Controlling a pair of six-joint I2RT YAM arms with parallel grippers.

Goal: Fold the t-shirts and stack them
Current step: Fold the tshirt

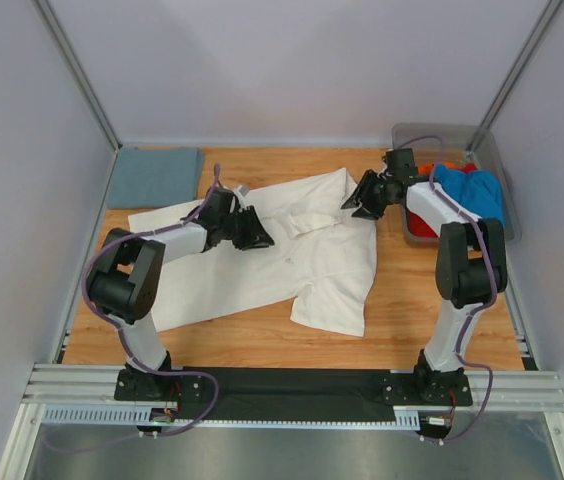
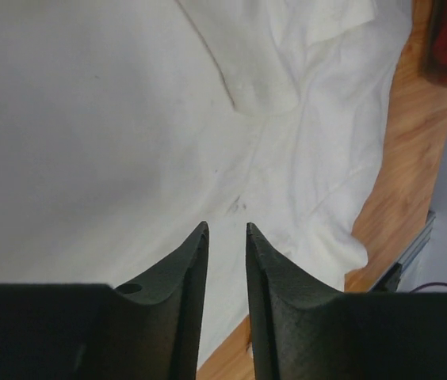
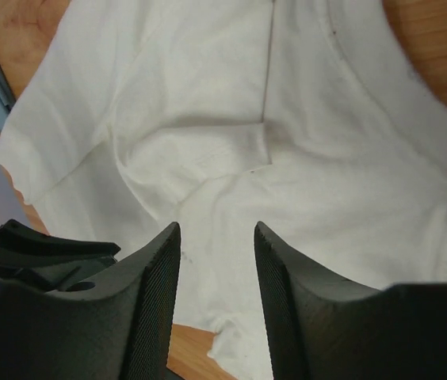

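While both hands hover over the white shirt (image 1: 252,275), neither grips anything.
Left hand (image 1: 254,230): fingers a narrow slit apart, cloth showing through the gap, nothing pinched, above the shirt's middle by the folded-in sleeve. Right hand (image 1: 365,195): jaws moderately apart, empty, over the shirt's far right edge. White shirt lies spread and rumpled across the middle of the table (image 1: 412,320). Grey-blue shirt (image 1: 157,175) lies folded flat at the far left corner. Blue shirt (image 1: 474,190) and red shirt (image 1: 420,226) sit in the bin (image 1: 432,128), far right.
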